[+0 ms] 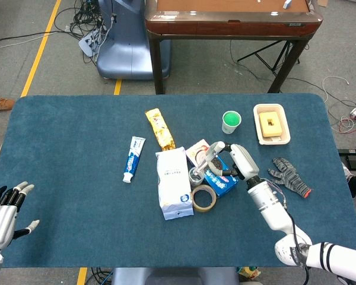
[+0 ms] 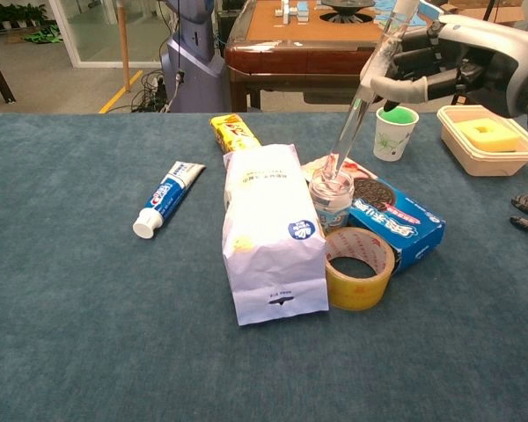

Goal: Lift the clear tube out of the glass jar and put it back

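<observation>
— Where's the clear tube (image 2: 363,95) right now?

— Pinched in the right hand (image 2: 440,66), around the tube's middle. It leans over, lower tip right at the mouth of the glass jar (image 2: 331,199); whether the tip is inside the rim, I can't tell.

— And the jar?

— Upright near the middle of the blue surface (image 1: 77,178), squeezed between the white paper bag (image 2: 271,232) and the blue cookie box (image 2: 396,224), with the roll of yellow tape (image 2: 359,267) just in front of it, toward the near edge.

— The other hand?

— The left hand (image 1: 5,210) hangs at the near left corner, fingers spread, holding nothing.

— What else is out there?

— A toothpaste tube (image 1: 133,158) lies left of the bag, a yellow snack packet (image 1: 159,128) behind it. Toward the far right corner stand a paper cup with a green inside (image 1: 231,122) and a cream tray (image 1: 271,123) holding a yellow sponge. A grey glove (image 1: 288,176) lies near the right edge.
</observation>
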`<control>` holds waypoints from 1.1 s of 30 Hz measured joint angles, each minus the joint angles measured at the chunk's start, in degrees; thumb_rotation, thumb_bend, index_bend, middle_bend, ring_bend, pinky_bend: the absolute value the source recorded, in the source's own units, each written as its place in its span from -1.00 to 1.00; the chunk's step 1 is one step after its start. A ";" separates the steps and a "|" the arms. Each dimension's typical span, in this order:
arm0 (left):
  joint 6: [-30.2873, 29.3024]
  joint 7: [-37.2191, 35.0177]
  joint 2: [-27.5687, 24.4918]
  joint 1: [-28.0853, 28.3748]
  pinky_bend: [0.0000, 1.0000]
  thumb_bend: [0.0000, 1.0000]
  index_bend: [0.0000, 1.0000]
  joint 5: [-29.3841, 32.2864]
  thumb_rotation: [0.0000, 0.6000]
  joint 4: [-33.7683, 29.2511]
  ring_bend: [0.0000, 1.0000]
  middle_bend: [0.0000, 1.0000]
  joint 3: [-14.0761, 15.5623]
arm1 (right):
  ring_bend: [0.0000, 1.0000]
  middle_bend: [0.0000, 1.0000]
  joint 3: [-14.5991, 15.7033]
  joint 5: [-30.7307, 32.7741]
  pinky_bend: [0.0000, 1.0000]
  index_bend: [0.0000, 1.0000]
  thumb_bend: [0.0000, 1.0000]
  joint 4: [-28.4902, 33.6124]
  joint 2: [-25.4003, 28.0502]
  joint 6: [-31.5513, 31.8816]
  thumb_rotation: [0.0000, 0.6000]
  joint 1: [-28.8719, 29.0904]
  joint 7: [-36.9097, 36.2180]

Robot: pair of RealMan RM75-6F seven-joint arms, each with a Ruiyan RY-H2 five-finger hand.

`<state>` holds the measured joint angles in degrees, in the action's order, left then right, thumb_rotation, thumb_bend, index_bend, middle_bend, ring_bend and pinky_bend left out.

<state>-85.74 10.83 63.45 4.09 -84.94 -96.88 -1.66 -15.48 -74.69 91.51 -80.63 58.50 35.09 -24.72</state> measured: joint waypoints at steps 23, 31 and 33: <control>0.32 -0.27 0.31 -0.01 -0.89 -0.65 -0.66 0.11 1.00 0.34 -0.68 -0.76 0.06 | -0.57 -0.45 4.92 -5.58 -0.44 -0.25 -0.14 -10.87 -7.23 -0.94 1.00 2.37 2.23; 0.32 -0.01 0.44 -0.08 -0.89 -0.65 -0.66 -0.01 1.00 0.18 -0.68 -0.76 0.20 | -0.75 -0.75 5.62 -5.97 -0.59 -0.71 -0.30 -11.20 -7.21 -0.17 1.00 1.84 2.37; 0.21 -0.05 0.37 -0.06 -0.89 -0.65 -0.66 -0.07 1.00 0.13 -0.68 -0.75 0.12 | -0.76 -0.78 5.62 -6.17 -0.60 -0.73 -0.31 -10.82 -6.78 0.97 1.00 1.34 2.59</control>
<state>-85.52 10.79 63.81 4.03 -85.02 -96.74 -1.54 -9.86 -80.86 80.69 -87.41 59.47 36.44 -22.12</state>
